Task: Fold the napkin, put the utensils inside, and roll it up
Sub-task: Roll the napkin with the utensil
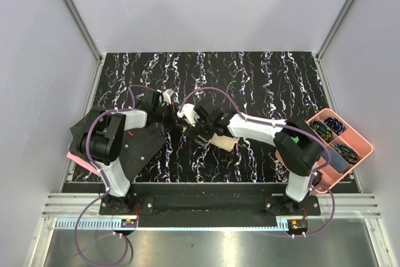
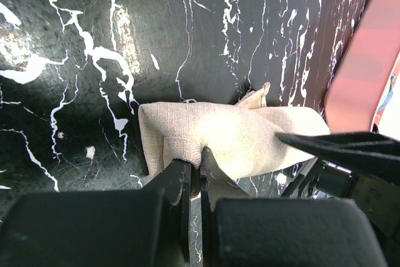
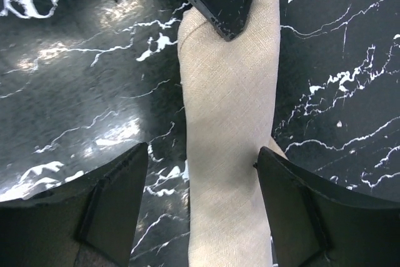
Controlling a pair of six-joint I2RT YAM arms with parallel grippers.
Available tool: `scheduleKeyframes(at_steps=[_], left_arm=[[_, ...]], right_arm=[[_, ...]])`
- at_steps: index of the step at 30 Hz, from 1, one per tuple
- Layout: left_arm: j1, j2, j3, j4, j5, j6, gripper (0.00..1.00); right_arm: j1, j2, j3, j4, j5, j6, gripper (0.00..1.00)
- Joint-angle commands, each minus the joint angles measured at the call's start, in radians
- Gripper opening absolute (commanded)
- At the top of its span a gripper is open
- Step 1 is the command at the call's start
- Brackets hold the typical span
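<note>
On table [image 1: 262, 79]: napkin [image 1: 223, 142] at centre; mat [image 1: 142, 149] left of it, under my left arm [image 1: 107, 141]; tray [image 1: 364, 149] at right edge.

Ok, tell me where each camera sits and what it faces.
Top external: above, behind, looking down at the table; left arm and right arm show.
Left wrist: low, facing the napkin; left gripper pinches it.
Right wrist: looking down on the napkin; right gripper open astride it.
Shared: both wrist views show the napkin and the other arm's finger.

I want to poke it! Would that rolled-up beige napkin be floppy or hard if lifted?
Probably floppy: the napkin is woven cloth, bunched where the left gripper pinches its end, so it would likely sag. Being a loose roll, it might unroll if pushed.
</note>
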Motion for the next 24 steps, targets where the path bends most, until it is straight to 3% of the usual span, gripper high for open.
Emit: scheduleKeyframes(at_steps=[1,5,8,11,16,20,24], left_arm=[[0.008,0.021,0.036,-0.015,0.008,0.015,0.00],[0.009,0.022,0.044,-0.015,0.018,0.016,0.01],[0.009,0.018,0.044,-0.013,0.018,0.022,0.09],[0.009,0.002,0.042,-0.009,0.016,0.029,0.23],[0.009,-0.060,0.027,-0.001,-0.014,0.044,0.56],[0.009,-0.113,-0.001,0.013,-0.050,0.062,0.65],[0.009,-0.149,-0.043,0.040,-0.051,0.076,0.69]], right_arm=[[0.006,0.056,0.010,0.056,0.045,-0.041,0.78],[0.003,0.113,0.033,0.039,0.110,-0.024,0.77],[-0.013,0.147,0.066,0.008,0.128,0.012,0.77],[-0.034,0.173,0.100,-0.035,0.089,0.052,0.76],[-0.119,0.196,0.128,-0.110,-0.135,0.094,0.67],[-0.180,0.195,0.106,-0.124,-0.340,0.123,0.54],[-0.231,0.213,0.106,-0.125,-0.492,0.152,0.50]])
